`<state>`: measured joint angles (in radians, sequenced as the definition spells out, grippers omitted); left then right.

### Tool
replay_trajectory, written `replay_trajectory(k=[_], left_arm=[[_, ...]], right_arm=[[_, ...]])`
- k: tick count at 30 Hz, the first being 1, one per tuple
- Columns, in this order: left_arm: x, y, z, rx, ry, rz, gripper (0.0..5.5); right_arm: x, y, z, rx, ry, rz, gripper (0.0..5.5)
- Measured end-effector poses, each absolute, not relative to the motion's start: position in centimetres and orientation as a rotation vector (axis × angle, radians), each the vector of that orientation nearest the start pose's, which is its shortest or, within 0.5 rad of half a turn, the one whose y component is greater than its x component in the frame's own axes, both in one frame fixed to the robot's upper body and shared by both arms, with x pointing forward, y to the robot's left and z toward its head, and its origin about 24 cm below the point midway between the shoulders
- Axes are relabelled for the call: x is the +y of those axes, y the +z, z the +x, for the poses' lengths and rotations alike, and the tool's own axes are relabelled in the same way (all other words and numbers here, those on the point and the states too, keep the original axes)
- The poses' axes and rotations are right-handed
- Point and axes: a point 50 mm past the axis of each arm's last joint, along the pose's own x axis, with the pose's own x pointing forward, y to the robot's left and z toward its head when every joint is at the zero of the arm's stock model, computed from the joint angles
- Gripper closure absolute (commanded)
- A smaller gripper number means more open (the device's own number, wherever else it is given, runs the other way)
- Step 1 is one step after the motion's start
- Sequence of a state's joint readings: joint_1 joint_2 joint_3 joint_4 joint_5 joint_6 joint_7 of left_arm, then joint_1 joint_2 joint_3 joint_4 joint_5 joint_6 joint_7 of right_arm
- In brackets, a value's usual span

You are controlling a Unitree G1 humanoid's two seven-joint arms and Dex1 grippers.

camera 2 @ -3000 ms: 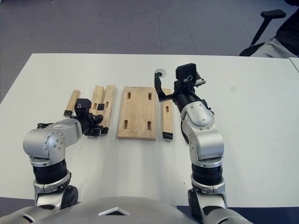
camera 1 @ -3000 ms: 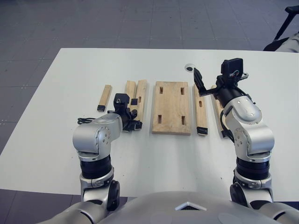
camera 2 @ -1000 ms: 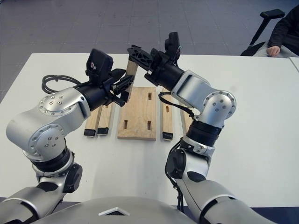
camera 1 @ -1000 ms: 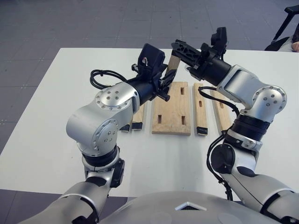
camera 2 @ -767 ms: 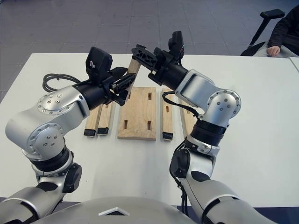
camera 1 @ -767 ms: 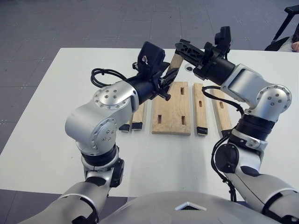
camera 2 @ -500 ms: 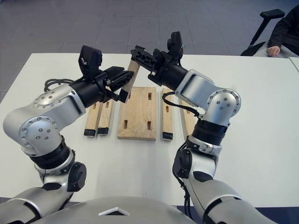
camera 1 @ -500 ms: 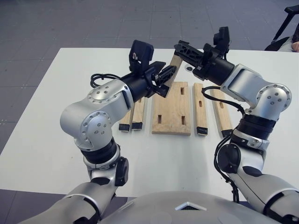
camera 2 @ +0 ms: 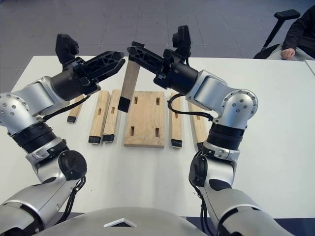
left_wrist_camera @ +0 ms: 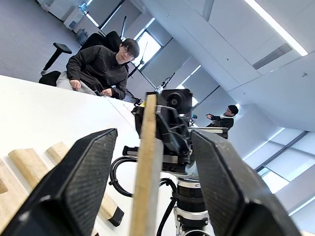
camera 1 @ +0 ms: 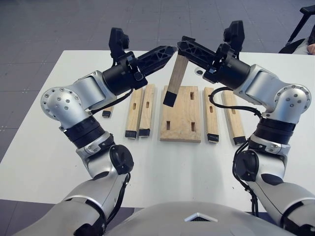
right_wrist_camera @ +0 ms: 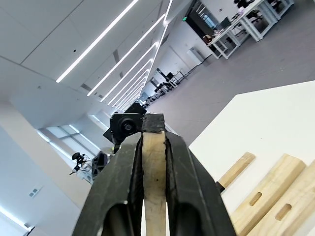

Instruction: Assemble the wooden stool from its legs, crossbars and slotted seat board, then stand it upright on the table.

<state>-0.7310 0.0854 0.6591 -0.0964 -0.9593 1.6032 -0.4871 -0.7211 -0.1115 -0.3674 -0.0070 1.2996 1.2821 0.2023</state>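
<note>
Hold jaws of right gripper [camera 1: 182, 48] clamped on crossbar [camera 1: 174, 78] at its top end; close half-open jaws of left gripper [camera 1: 169, 52], just beside, to steady. Hanging tilted over seat board [camera 1: 180, 123] mid-table; square up before slotting.

From the head we look down over the table [camera 1: 44, 162]. Our wrist cameras face each other, close on the crossbar [left_wrist_camera: 147, 172].

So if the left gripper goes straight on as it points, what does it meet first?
The left gripper would probably meet the light wooden crossbar with the black end caps, held at its top by the right gripper; it sits between the open jaws, depth unclear.
</note>
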Motion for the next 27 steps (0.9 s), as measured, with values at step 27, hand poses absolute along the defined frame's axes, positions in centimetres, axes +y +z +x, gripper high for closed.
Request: replay_trajectory(k=[27], left_arm=[[14.6, 19.5, 27.4, 0.457, -1.315, -0.8, 4.52]], right_arm=[[-8.6, 20.1, 28.7, 0.329, 1.283, 0.866, 5.07]])
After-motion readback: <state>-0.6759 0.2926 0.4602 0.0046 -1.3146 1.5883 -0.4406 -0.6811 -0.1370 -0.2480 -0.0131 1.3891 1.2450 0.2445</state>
